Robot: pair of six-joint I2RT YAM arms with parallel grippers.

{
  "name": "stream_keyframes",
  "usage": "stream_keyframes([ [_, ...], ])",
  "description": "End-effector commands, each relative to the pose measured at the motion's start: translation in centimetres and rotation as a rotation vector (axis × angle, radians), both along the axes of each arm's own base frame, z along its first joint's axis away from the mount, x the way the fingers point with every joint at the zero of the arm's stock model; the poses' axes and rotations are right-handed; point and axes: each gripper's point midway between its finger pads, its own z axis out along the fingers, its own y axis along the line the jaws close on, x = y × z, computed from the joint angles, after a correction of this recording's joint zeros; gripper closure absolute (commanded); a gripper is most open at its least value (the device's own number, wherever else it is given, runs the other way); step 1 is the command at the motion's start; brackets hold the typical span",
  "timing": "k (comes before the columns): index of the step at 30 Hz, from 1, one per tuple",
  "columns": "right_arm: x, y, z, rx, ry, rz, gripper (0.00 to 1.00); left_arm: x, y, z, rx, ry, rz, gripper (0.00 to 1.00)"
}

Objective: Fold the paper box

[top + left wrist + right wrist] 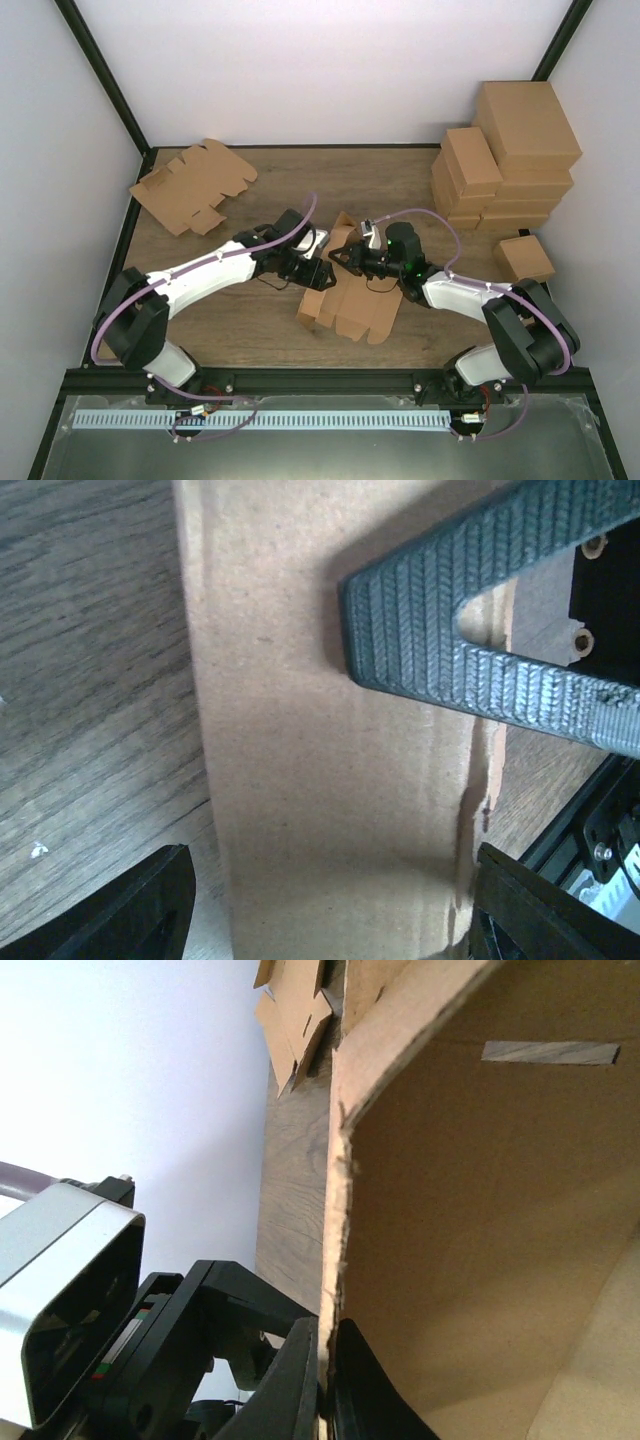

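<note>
Early going on this one. The paper box (350,305) sits mid-table (260,335), right between the two arms, and most of it lies flat as an unfolded sheet, its tabs and flaps spread towards the near edge. Only the left side is up: one panel stands off the wood, and both arms are crowded in on it.

The right gripper (345,255) has that raised panel. In its wrist view the fingers (300,1380) are pinched together on the torn-looking cardboard edge, and the panel curves away above them with a slot cut through it.

The left gripper (312,268) comes in from the other side. In its own camera the fingers (150,905) stand wide apart, straddling a strip of the cardboard. I can't tell whether they touch its edges. One ribbed finger of the right gripper lies against that same strip.

So my read: one wall is lifted and nothing is locked. No sides are tucked, no tabs are in slots, and no box shape has formed yet. Nearly all the folding is left.

The pile of blanks (190,188) at the far left and the cartons (510,150) at the far right sit well apart from the action.
</note>
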Motion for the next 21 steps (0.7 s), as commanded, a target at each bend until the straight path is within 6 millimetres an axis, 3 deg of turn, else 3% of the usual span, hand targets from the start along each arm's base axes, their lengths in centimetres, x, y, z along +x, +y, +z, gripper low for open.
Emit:
stream_keyframes([
  [1,0.29,0.71,1.25,0.02,-0.042,0.018,0.99,-0.45,-1.14,0.67,-0.041,-0.005,-0.056,0.26],
  [15,0.55,0.96,0.86,0.012,-0.036,0.025,0.93,0.01,-0.36,0.58,0.024,-0.028,-0.049,0.45],
  [21,0.5,0.89,0.77,0.006,-0.034,0.025,0.86,0.08,-0.21,0.29,0.044,-0.027,-0.053,0.47],
])
